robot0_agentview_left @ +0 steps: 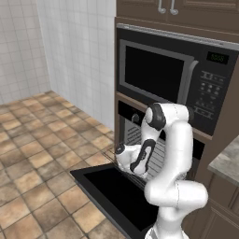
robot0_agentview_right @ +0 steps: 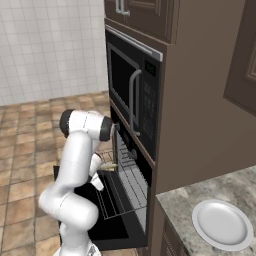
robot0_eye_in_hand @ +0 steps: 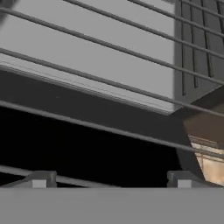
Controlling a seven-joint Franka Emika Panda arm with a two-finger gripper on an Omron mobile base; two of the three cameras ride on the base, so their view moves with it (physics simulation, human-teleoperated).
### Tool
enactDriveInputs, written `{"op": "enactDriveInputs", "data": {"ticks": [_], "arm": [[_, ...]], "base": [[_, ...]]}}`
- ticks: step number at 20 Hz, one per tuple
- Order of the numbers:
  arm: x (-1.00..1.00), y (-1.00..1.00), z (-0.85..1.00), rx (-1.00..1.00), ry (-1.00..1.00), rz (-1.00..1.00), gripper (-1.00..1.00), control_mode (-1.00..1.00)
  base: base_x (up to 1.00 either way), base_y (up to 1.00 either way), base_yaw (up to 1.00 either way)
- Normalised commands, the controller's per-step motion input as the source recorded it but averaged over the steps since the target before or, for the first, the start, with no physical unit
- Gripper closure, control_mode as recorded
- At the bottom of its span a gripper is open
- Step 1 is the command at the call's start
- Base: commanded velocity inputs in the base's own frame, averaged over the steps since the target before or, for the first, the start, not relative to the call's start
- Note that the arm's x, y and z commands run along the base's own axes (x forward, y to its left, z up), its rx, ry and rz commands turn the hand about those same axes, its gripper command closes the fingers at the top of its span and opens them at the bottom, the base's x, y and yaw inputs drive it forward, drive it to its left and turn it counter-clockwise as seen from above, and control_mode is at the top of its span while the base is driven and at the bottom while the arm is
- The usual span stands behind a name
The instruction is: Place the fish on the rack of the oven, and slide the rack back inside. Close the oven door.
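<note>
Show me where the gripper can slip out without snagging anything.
Free: above the oven door, toward the tiled floor, left of the arm. Crowded: the rack sticks out over the door with the fish at its far end; the open gripper sits right at its wires.

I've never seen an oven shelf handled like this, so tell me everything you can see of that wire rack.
The rack is a thin silver grid of parallel metal rods, about as wide as the light grey oven cavity. It lies level and is pulled partway out over the lowered black oven door. A small pale fish rests on its far part. In the hand view its rods cross the picture close in front of the open jaws.
</note>
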Motion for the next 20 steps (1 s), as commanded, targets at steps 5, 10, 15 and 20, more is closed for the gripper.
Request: {"op": "enactDriveInputs", "data": {"ticks": [5, 10, 15, 20], "arm": [[0.00, 0.06, -1.00, -0.45, -0.27, -0.11, -1.00, -1.00], [-0.09, -0.03, -1.00, -0.39, -0.17, -0.18, -1.00, -1.00], [-0.21, -0.78, -1.00, -0.25, -0.01, -0.24, -1.00, -1.00], [-0.49, -0.97, -0.49, -0.11, -0.02, -0.21, -1.00, -1.00]], "base": [[0.00, 0.00, 0.00], [0.00, 0.00, 0.00], [0.00, 0.00, 0.00], [0.00, 0.00, 0.00]]}}
